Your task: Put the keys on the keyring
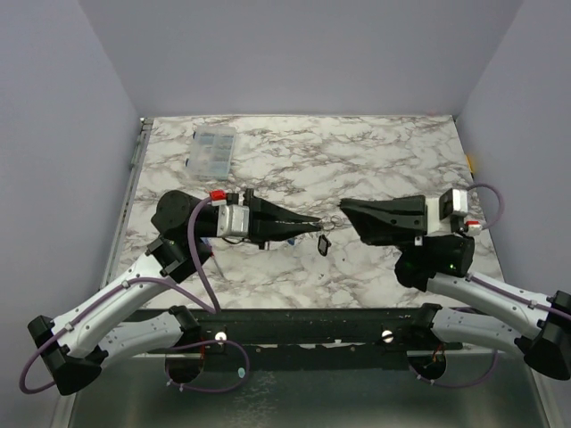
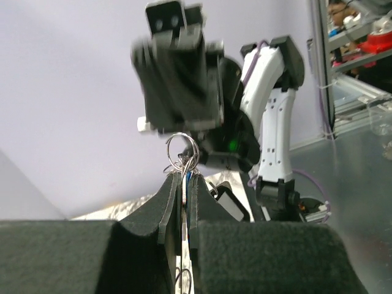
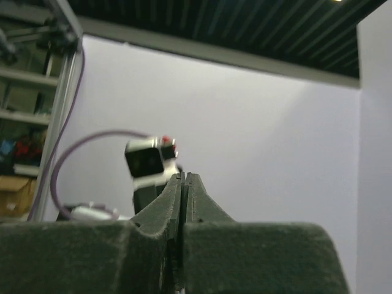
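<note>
My left gripper (image 1: 314,228) (image 2: 182,177) is shut on the keyring (image 2: 182,149), whose thin grey wire loops stick out above the fingertips. A blue and pale key (image 2: 188,178) is pinched between the pads. A dark-headed key (image 1: 323,243) (image 2: 230,203) hangs from the ring beside the jaws, high above the table. My right gripper (image 1: 344,207) (image 3: 185,177) faces the left one from the right, a short gap away from the ring. It is shut, and nothing shows between its pads.
A clear plastic compartment box (image 1: 212,150) lies at the back left of the marble table (image 1: 375,152). Grey walls close the table on three sides. A black rail (image 1: 303,325) runs along the near edge between the arm bases.
</note>
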`<act>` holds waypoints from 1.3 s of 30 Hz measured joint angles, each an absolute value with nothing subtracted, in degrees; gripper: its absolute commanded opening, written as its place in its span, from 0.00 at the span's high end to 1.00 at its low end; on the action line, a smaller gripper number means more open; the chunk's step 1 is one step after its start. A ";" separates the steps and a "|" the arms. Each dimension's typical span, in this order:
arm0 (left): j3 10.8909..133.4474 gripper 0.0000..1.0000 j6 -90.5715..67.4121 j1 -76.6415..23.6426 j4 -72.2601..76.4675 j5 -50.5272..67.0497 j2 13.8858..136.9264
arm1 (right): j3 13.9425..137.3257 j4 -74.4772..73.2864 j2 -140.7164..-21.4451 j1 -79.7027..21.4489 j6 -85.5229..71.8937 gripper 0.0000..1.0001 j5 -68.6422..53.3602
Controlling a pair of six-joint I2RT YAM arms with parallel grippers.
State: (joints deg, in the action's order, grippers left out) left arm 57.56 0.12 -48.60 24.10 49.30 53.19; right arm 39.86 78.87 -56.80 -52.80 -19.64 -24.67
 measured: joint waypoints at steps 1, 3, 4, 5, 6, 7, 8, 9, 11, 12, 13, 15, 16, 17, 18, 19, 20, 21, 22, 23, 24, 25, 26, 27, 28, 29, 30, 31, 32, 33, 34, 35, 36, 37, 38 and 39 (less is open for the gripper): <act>56.95 1.00 1.32 -48.60 23.59 48.51 53.25 | 39.90 80.58 -56.64 -52.80 -20.18 0.99 -22.39; 56.23 1.00 3.16 -48.60 22.72 47.35 53.71 | 40.38 83.61 -56.34 -52.75 -21.30 0.99 -18.57; 55.94 1.00 4.29 -48.60 22.28 46.57 54.11 | 40.86 84.58 -56.36 -52.77 -22.09 0.99 -17.10; 55.77 1.00 5.41 -48.60 21.85 45.54 54.54 | 41.39 85.10 -56.40 -52.77 -22.74 0.99 -15.88; 55.68 1.00 6.20 -48.60 21.52 44.80 54.85 | 41.93 85.62 -56.58 -52.77 -23.40 0.99 -14.81; 55.64 1.00 6.83 -48.60 21.34 44.03 55.07 | 42.50 85.69 -56.69 -52.77 -23.94 0.99 -13.78; 55.57 1.00 7.51 -48.60 21.34 43.05 55.27 | 42.96 85.58 -56.71 -52.77 -24.10 0.99 -12.73; 55.51 1.00 7.94 -48.58 21.37 42.39 55.31 | 43.27 85.14 -56.60 -52.77 -24.01 0.99 -11.73; 55.35 1.00 8.47 -48.58 21.56 40.91 55.31 | 43.55 82.48 -55.46 -52.77 -23.03 0.92 -9.28; 55.31 1.00 8.64 -48.60 21.74 40.27 55.29 | 43.62 80.82 -54.65 -52.77 -22.28 0.88 -8.25; 55.11 1.00 8.75 -48.58 21.91 39.66 55.24 | 43.70 77.17 -53.12 -52.77 -20.73 0.82 -6.61; 53.80 1.00 8.93 -48.58 22.31 38.13 54.52 | 44.60 69.47 -49.95 -52.77 -17.72 0.73 -3.70; 52.99 1.00 8.99 -48.56 22.37 37.56 54.06 | 45.91 64.20 -48.45 -52.77 -15.99 0.69 -2.13; 52.16 1.00 8.97 -48.53 22.39 36.97 53.47 | 47.72 58.70 -47.22 -52.77 -14.41 0.63 -0.75; 51.03 1.00 8.97 -48.56 22.33 36.16 52.64 | 50.11 52.82 -46.37 -52.75 -12.82 0.58 0.71; 50.13 1.00 8.95 -48.53 22.04 35.57 51.90 | 52.82 46.54 -45.82 -52.77 -11.29 0.52 1.80; 49.30 1.00 8.82 -48.53 21.37 34.76 51.05 | 55.66 40.32 -45.39 -52.75 -9.76 0.47 2.70; 48.90 1.00 8.51 -48.53 20.71 34.00 50.41 | 58.24 34.57 -45.12 -52.75 -8.27 0.41 3.16; 48.82 1.00 8.14 -48.53 20.18 33.54 50.02 | 60.51 29.15 -45.04 -52.77 -6.98 0.37 3.25; 48.82 1.00 7.55 -48.53 19.77 32.93 49.65 | 62.67 23.55 -44.97 -52.77 -5.69 0.33 3.14; 48.84 1.00 6.48 -48.53 19.35 32.21 49.25 | 64.58 17.91 -45.04 -52.77 -4.45 0.30 2.70; 48.84 1.00 5.80 -48.53 19.03 31.68 49.06 | 65.98 12.97 -45.15 -52.75 -3.46 0.28 1.87; 48.84 1.00 4.23 -48.53 18.70 30.96 48.97 | 66.96 8.45 -45.28 -52.75 -2.79 0.25 0.75; 48.84 1.00 2.44 -48.53 18.41 30.13 48.97 | 67.48 4.54 -45.45 -52.77 -2.26 0.17 -0.51; 48.84 1.00 1.19 -48.53 18.11 29.58 49.08 | 67.70 1.06 -45.71 -52.77 -1.85 0.11 -1.89; 48.84 1.00 -0.73 -48.53 17.63 28.82 49.23 | 67.79 -2.17 -46.11 -52.77 -1.48 0.07 -3.27; 48.84 1.00 -2.17 -48.53 17.41 28.16 49.43 | 67.81 -5.08 -46.65 -52.77 -1.43 0.04 -4.45; 48.84 1.00 -4.21 -48.53 17.28 27.29 49.76 | 67.92 -7.70 -47.42 -52.77 -1.56 0.02 -5.50; 48.84 1.00 -5.52 -48.53 17.15 26.55 50.00 | 68.01 -9.80 -48.25 -52.77 -1.83 0.01 -6.39; 48.84 1.00 -7.25 -48.53 17.04 25.78 50.24 | 68.03 -11.44 -49.08 -52.77 -1.98 0.00 -7.29; 48.84 1.00 -8.62 -48.53 17.02 25.08 50.48 | 68.03 -12.78 -50.00 -52.77 -2.17 0.00 -8.14; 48.84 1.00 -10.24 -48.49 16.99 24.32 50.72 | 67.88 -13.74 -50.81 -52.77 -2.48 0.00 -8.93; 48.84 1.00 -11.27 -48.49 16.99 23.79 50.83 | 67.57 -14.15 -51.35 -52.77 -2.68 0.00 -9.74; 48.84 1.00 -12.60 -48.49 16.97 23.27 50.92 | 67.16 -14.37 -51.55 -52.77 -2.96 0.00 -10.41; 48.84 1.00 -13.56 -48.49 16.99 22.87 50.92 | 66.87 -14.52 -51.57 -52.77 -3.07 0.00 -10.94; 48.84 1.00 -14.68 -48.49 16.99 22.57 50.92 | 66.67 -14.52 -51.59 -52.77 -3.18 0.00 -11.49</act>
State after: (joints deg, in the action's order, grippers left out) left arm 48.84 -14.68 -48.49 16.99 22.57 50.92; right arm 66.67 -14.52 -51.59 -52.77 -3.18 -11.49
